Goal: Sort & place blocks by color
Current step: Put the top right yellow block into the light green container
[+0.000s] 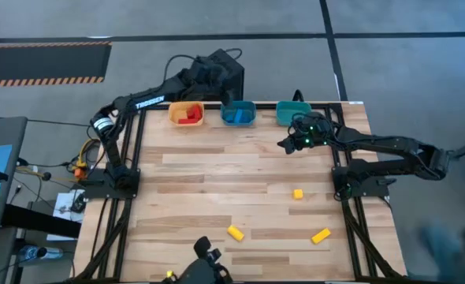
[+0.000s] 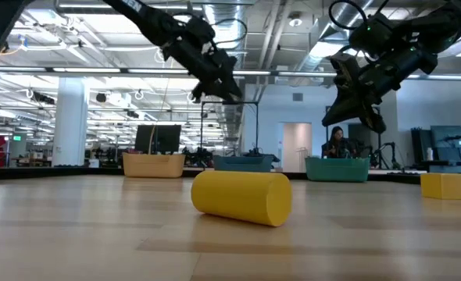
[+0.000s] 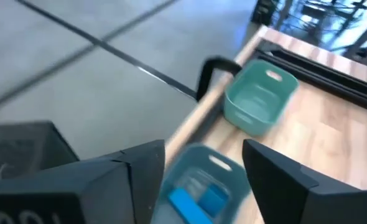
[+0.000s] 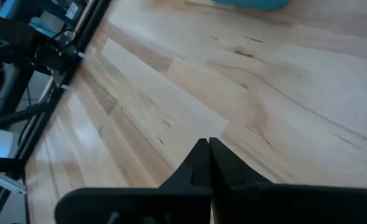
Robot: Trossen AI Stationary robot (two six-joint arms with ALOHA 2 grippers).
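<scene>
Red blocks in orange bin, blue blocks in middle bin (3 yellow blocks on wood).

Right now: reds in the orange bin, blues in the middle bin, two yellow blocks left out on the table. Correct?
Not quite: three yellow blocks are out on the table, as the high view shows. Reds sit in the orange bin, blues in the middle bin.

R gripper fingertips pressed together over bare wood table; prob. teal bin edge.

Glowing evenly under bright ceiling strip lights. Casting only soft shadows on the table. Blurring slightly in the left wrist view.
</scene>
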